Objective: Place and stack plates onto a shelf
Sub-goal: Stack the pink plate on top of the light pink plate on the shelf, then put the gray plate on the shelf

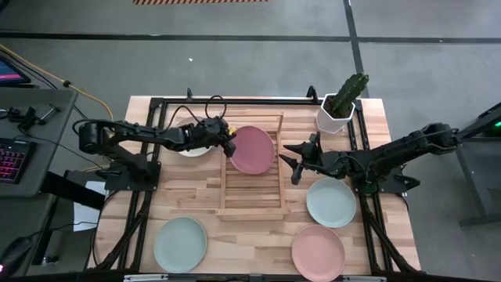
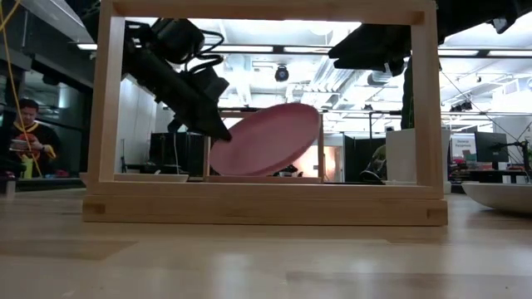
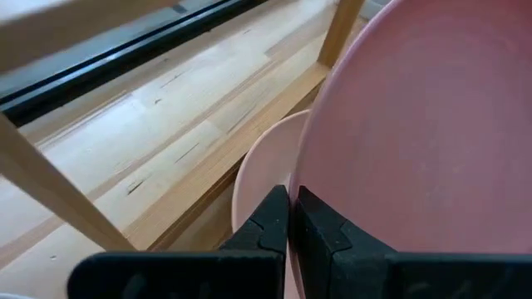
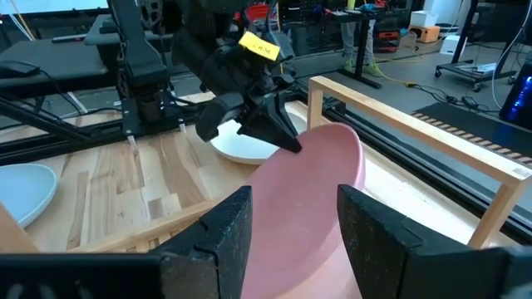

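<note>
Pink and tilted, a plate (image 1: pixel 252 150) is hanging over the far end of the wooden shelf (image 1: pixel 251 205), one edge raised, as the low view shows. The left gripper (image 1: pixel 229 146) is pinching its rim, fingers (image 3: pixel 274 228) clamped tight on the edge. Another pink plate (image 3: pixel 262 178) is lying under it. The right gripper (image 1: pixel 291 160) is hovering just beside the shelf, fingers spread apart. A cream plate (image 1: pixel 192 149) is sitting beside the shelf under the left arm. Nearer the front, two mint plates (image 1: pixel 331 202) (image 1: pixel 180 244) and a pink one (image 1: pixel 318 252) are resting on the table (image 1: pixel 235 243).
</note>
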`<action>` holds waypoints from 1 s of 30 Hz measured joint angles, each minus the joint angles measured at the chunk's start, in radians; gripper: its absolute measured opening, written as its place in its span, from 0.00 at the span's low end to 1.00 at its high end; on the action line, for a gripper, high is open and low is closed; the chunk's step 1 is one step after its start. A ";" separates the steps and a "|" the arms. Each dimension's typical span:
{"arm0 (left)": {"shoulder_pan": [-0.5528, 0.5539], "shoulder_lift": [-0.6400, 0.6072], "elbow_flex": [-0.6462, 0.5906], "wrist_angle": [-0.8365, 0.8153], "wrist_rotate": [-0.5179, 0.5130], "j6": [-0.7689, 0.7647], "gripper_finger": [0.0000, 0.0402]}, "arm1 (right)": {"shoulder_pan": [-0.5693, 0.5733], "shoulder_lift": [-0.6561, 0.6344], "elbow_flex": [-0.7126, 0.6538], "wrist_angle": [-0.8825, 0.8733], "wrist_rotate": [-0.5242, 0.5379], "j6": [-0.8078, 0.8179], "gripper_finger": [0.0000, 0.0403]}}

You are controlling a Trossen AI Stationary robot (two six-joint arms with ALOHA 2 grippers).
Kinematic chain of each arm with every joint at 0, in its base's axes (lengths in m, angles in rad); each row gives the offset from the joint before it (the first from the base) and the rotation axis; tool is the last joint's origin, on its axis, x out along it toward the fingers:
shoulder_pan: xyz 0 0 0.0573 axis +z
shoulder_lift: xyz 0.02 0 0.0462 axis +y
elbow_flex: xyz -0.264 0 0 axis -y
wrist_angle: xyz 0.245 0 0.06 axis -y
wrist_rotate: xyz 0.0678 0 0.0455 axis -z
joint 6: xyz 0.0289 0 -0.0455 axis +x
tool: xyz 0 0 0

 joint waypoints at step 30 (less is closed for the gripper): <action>0.001 -0.051 0.001 -0.002 -0.027 0.216 0.29 | 0.000 0.000 0.000 -0.001 0.000 0.002 0.40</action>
